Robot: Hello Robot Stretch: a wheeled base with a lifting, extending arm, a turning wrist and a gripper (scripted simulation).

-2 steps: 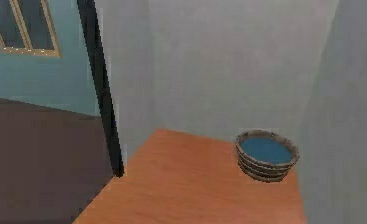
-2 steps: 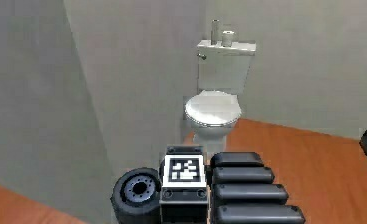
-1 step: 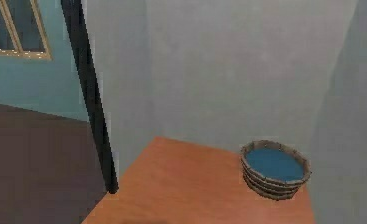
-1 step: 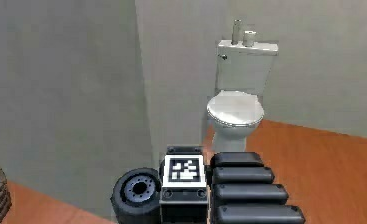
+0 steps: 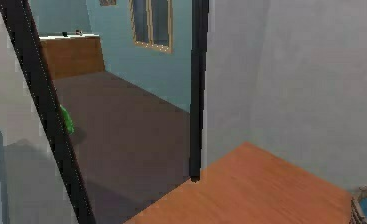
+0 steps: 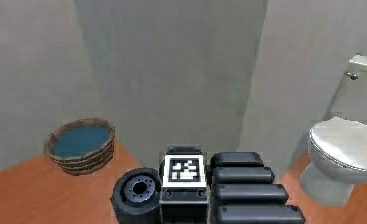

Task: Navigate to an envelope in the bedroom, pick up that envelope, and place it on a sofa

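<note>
One gripper (image 6: 139,195) shows low, right of a white marker square (image 6: 183,168) — its far end is unclear. Whether it holds something I cannot tell; a wooden tub (image 6: 81,146) stands farther left.

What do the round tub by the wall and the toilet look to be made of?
The round tub looks like matte wood: brown slats with darker bands; its blue inside could be water or lining. The toilet looks like glazed ceramic: smooth, white, softly shaded, though plastic is possible.
</note>
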